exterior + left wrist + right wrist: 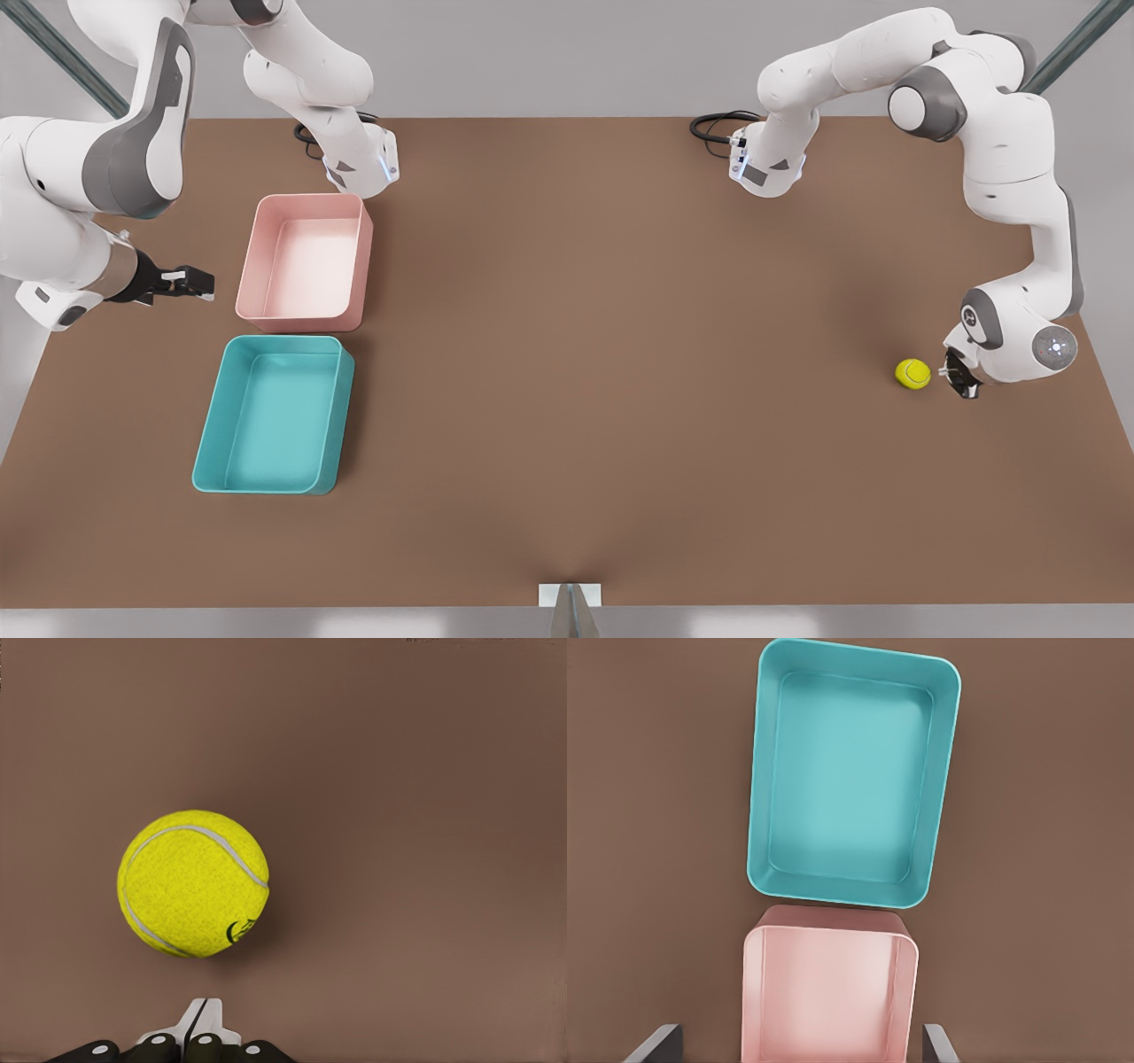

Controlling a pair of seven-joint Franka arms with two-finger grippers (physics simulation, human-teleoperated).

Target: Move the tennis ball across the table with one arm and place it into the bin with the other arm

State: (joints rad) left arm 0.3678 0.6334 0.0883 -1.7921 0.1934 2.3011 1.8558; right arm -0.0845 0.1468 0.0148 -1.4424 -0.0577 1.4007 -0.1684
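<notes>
The table (567, 372) is carrying the teal bin (273, 415) and a pink tray (306, 257), sitting just beside each other, both ahead of the right gripper (202, 282), whose jaws are standing wide apart and holding nothing. The tennis ball (912, 373) is lying on the table just in front of the left gripper (959, 379), apart from its fingertips (202, 1020), whose jaws are sitting pressed together and gripping nothing.

Yellow-green tennis ball (912, 373) on table (620, 354), teal bin (271, 415) empty.
</notes>
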